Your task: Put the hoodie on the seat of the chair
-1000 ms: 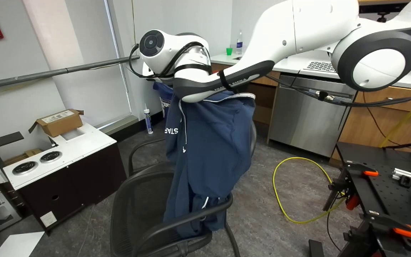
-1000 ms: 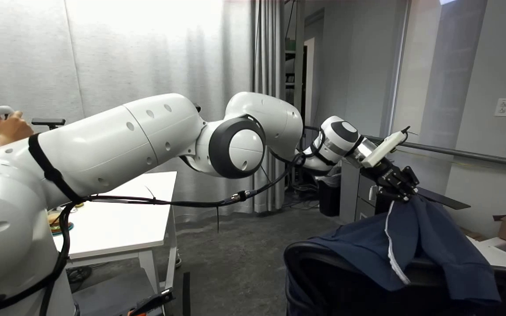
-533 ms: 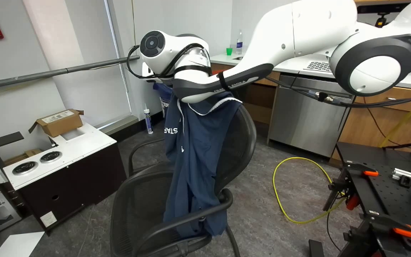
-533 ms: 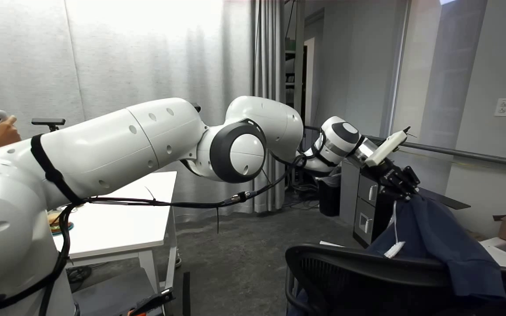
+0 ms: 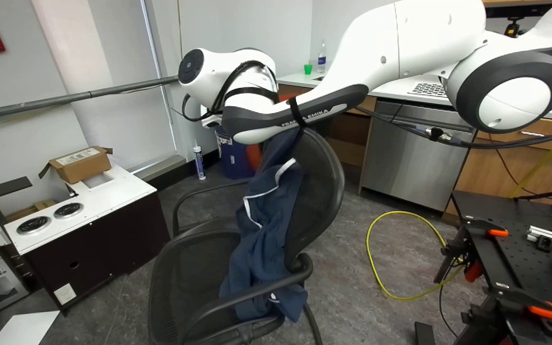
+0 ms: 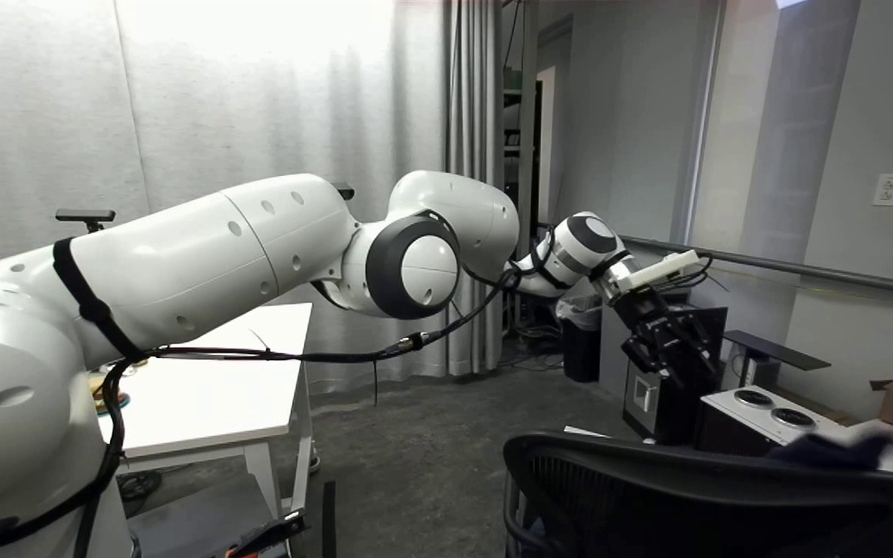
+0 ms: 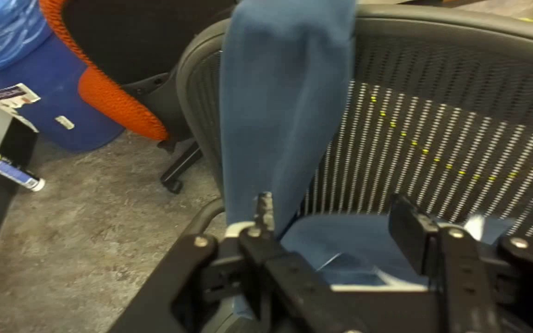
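Black comes nearest: the seat (image 5: 187, 275) and near armrest (image 5: 257, 292) of the office chair (image 5: 304, 218), and off to the right a black surface (image 5: 525, 261) bearing clamps (image 5: 498, 233) with orange ends. Just beyond the armrest lies the dark blue hoodie (image 5: 269, 235), its lower part heaped over the right side of the seat, its upper part against the mesh back (image 5: 321, 184). In the wrist view one length of it goes over the top edge of that back. Over the seat side, the tool (image 7: 333, 208) has its fingers (image 7: 410, 229) well apart; one stands before the hanging cloth, and I cannot tell whether they touch. Farther left is a white cooktop (image 5: 118, 189) with a cardboard box (image 5: 78, 165) at its far end. Farther still are a blue bin (image 5: 235, 163), a steel-fronted dishwasher (image 5: 410, 165) and a white surface (image 5: 297, 80) with a green cup (image 5: 307, 69) and a bottle (image 5: 321, 60)
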Robot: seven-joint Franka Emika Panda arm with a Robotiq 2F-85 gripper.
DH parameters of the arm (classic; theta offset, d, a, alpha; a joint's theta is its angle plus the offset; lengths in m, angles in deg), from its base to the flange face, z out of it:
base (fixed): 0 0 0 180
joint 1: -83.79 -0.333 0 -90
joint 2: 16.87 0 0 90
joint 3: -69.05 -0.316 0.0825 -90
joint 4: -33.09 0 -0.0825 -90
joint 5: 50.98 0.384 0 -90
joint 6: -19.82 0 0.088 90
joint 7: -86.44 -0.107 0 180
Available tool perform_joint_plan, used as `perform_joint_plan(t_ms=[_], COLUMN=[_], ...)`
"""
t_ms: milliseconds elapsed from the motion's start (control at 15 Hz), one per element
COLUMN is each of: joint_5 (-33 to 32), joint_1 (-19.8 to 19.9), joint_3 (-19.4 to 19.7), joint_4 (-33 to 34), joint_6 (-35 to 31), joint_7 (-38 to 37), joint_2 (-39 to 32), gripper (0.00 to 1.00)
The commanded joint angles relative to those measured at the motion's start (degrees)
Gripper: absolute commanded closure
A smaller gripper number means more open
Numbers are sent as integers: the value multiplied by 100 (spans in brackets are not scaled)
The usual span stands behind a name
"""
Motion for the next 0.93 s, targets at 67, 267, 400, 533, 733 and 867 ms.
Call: perform_joint_plan(t_ms=[67, 267, 400, 533, 733, 867], joint_5=[214, 373, 519, 812, 667, 680], joint_1=[-104, -15, 93, 242, 192, 227], joint_3=[-76, -173, -218, -315, -194, -224], joint_4=[87, -14, -100, -214, -60, -81], joint_6=[1007, 1322, 1441, 1756, 1592, 1595], joint_7=[64, -5, -98, -171, -62, -62], joint_2=[118, 278, 384, 504, 331, 354], gripper=[0, 0, 0, 0, 0, 0])
